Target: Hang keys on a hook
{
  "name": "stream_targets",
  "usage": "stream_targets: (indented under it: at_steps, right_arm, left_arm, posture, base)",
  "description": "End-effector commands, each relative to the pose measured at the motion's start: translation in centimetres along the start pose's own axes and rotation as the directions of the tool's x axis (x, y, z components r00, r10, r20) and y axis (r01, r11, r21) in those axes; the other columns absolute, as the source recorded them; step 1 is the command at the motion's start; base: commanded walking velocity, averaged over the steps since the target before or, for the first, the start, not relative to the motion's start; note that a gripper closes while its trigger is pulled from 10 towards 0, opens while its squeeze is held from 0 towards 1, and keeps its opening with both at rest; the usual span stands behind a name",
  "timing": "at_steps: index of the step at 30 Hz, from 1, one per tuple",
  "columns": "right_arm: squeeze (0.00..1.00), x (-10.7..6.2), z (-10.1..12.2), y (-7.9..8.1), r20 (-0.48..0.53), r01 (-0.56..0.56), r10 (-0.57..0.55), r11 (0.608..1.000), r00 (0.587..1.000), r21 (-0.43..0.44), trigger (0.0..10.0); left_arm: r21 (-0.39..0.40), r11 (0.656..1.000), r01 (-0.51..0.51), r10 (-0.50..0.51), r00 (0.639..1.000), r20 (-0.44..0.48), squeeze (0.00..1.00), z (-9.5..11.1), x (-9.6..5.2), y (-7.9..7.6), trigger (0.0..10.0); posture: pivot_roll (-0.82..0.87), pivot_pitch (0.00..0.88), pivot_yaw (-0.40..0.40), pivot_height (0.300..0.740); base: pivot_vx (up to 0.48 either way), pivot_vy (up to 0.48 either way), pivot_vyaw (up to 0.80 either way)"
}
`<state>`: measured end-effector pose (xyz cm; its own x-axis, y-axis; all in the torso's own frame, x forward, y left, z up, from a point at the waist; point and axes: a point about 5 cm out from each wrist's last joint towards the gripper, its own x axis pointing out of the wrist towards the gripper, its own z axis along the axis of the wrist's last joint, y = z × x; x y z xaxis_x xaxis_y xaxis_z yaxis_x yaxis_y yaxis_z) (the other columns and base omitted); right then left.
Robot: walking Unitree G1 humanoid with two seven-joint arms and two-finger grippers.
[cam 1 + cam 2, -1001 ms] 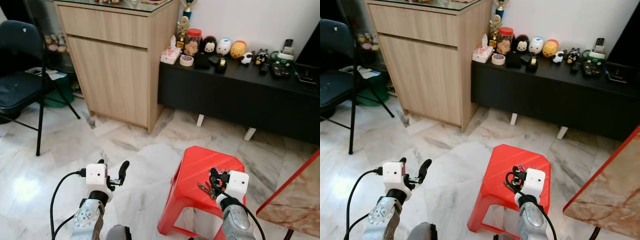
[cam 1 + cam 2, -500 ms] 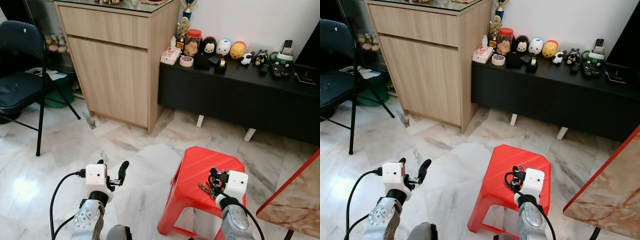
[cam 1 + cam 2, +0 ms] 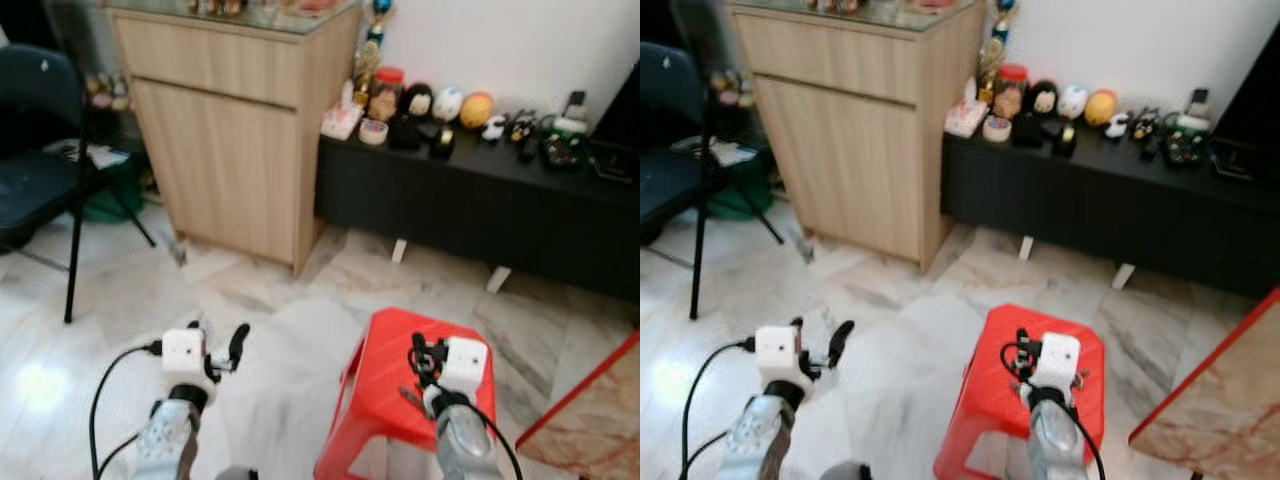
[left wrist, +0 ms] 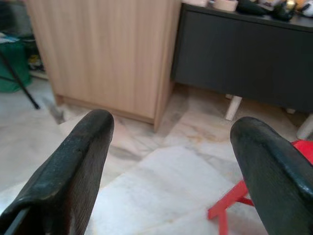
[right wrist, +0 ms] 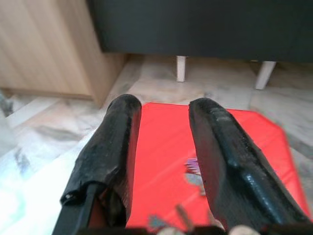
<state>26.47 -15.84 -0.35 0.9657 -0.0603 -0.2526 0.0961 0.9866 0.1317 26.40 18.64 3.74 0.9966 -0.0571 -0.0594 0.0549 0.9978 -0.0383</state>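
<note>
While the keys (image 5: pixel 194 171) lie loose on the red stool (image 3: pixel 385 350), right gripper (image 5: pixel 164 147) unclenched just above and empty left gripper (image 4: pixel 171 161) spread, a shallow pinch risks sliding them off the seat.

**A lived-in home room**

A marble-tiled floor (image 3: pixel 120 300), a pale wooden cabinet (image 3: pixel 235 130) and a low black sideboard (image 3: pixel 480 200) crowded with toy figures (image 3: pixel 447 103), jars and remote controls mark this as a home. All stand beyond the right gripper (image 3: pixel 425 365), which hangs over a red plastic stool (image 3: pixel 400 400); a dark folding chair (image 3: pixel 35 170) stands beyond the left gripper (image 3: pixel 215 345).
</note>
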Motion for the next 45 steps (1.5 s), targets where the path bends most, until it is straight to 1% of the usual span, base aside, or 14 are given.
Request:
stream_targets:
  at_steps: [1, 9, 16, 22, 26, 28, 29, 32, 35, 36, 39, 40, 41, 45]
  right_arm:
    - [0.00, -0.1, -0.2, -0.3, -0.004, 0.014, -0.014, 1.000, 1.000, 0.000, 10.0]
    - [0.00, -0.2, -0.3, -0.3, -0.006, 0.014, -0.013, 1.000, 1.000, 0.005, 10.0]
    - [0.00, -0.2, -0.1, 0.0, 0.012, -0.002, 0.002, 1.000, 1.000, 0.001, 10.0]
    - [0.00, -0.1, -0.2, 0.0, -0.001, 0.005, -0.005, 1.000, 1.000, -0.008, 10.0]
    - [0.00, -0.1, -0.7, 0.0, -0.051, 0.007, -0.007, 1.000, 0.999, -0.014, 10.0]
    - [0.00, -0.1, -0.8, 0.0, -0.056, 0.010, -0.011, 1.000, 0.998, -0.013, 10.0]
    - [0.00, -0.1, -0.9, 0.1, -0.064, 0.009, -0.010, 1.000, 0.998, -0.008, 10.0]
    - [0.00, -0.1, -1.0, 0.2, -0.072, 0.003, -0.003, 1.000, 0.997, -0.008, 10.0]
    - [0.00, -0.1, -1.1, 0.1, -0.080, 0.008, -0.008, 1.000, 0.997, 0.000, 10.0]
    - [0.00, -0.1, -1.2, 0.0, -0.090, 0.011, -0.012, 1.000, 0.996, -0.003, 10.0]
    - [0.00, -0.1, -1.9, 0.0, -0.164, 0.019, -0.021, 1.000, 0.986, -0.016, 10.0]
    - [0.00, 0.1, -1.7, -0.1, -0.162, 0.048, -0.040, 0.998, 0.986, 0.048, 10.0]
    - [0.00, 0.2, -1.6, -0.2, -0.155, 0.055, -0.044, 0.996, 0.987, 0.063, 10.0]
    - [0.00, 0.3, -1.3, 0.0, -0.138, 0.048, -0.039, 0.997, 0.990, 0.060, 10.0]
  left_arm:
    - [0.005, 1.000, 0.015, -0.015, 1.000, -0.001, 0.00, -0.1, 0.0, -0.3, 10.0]
    - [0.005, 1.000, 0.017, -0.017, 1.000, 0.010, 0.00, 0.1, 0.0, -0.4, 10.0]
    - [0.003, 1.000, 0.019, -0.020, 1.000, 0.010, 0.00, 0.1, 0.0, -0.4, 10.0]
    - [0.004, 1.000, 0.021, -0.021, 1.000, 0.010, 0.00, 0.1, 0.0, -0.5, 10.0]
    - [0.004, 1.000, 0.022, -0.022, 1.000, 0.009, 0.00, 0.1, 0.0, -0.5, 10.0]
    - [0.004, 1.000, 0.021, -0.021, 1.000, 0.009, 0.00, 0.1, 0.0, -0.5, 10.0]
    - [0.005, 1.000, 0.022, -0.022, 1.000, 0.006, 0.00, 0.1, -0.1, -0.4, 10.0]
    - [0.006, 1.000, 0.022, -0.022, 1.000, 0.006, 0.00, 0.1, -0.2, -0.4, 10.0]
    - [0.006, 1.000, 0.021, -0.021, 1.000, 0.006, 0.00, 0.1, -0.2, -0.4, 10.0]
    - [0.007, 1.000, 0.022, -0.022, 1.000, 0.006, 0.00, 0.1, -0.2, -0.4, 10.0]
    - [0.008, 1.000, 0.021, -0.021, 1.000, 0.004, 0.00, 0.1, -0.2, -0.3, 10.0]
    - [0.010, 1.000, 0.021, -0.021, 1.000, 0.002, 0.00, 0.1, -0.2, -0.3, 10.0]
    - [0.010, 1.000, 0.021, -0.021, 1.000, 0.001, 0.00, 0.1, -0.2, -0.3, 10.0]
    - [0.002, 1.000, 0.020, -0.020, 1.000, -0.006, 0.00, 0.0, -0.2, -0.3, 10.0]
  posture:
    - [0.06, 0.000, -0.076, 0.646]
    - [0.06, 0.000, -0.076, 0.646]
    - [0.06, 0.000, -0.075, 0.646]
    - [0.06, 0.004, -0.074, 0.646]
    - [0.06, 0.004, -0.074, 0.646]
    - [0.07, 0.010, -0.074, 0.642]
    - [0.07, 0.010, -0.074, 0.622]
    - [0.07, 0.016, -0.075, 0.602]
    - [0.07, 0.016, -0.075, 0.597]
    - [0.08, 0.022, -0.073, 0.597]
    - [0.07, 0.024, -0.071, 0.597]
    - [0.07, 0.024, -0.071, 0.597]
    - [0.08, 0.027, -0.071, 0.597]
    - [0.08, 0.025, -0.070, 0.597]
  base:
    - [0.277, 0.000, 0.00]
    - [0.060, 0.000, 0.00]
    - [0.000, 0.000, 0.00]
    - [0.000, 0.000, 0.00]
    - [0.000, 0.000, 0.00]
    - [0.000, 0.000, 0.00]
    - [0.000, 0.000, 0.00]
    - [0.000, 0.000, 0.00]
    - [0.000, 0.000, 0.00]
    - [0.000, 0.000, 0.00]
    - [0.000, 0.000, 0.00]
    - [0.000, 0.000, 0.00]
    - [0.000, 0.000, 0.00]
    - [0.000, 0.000, 0.00]
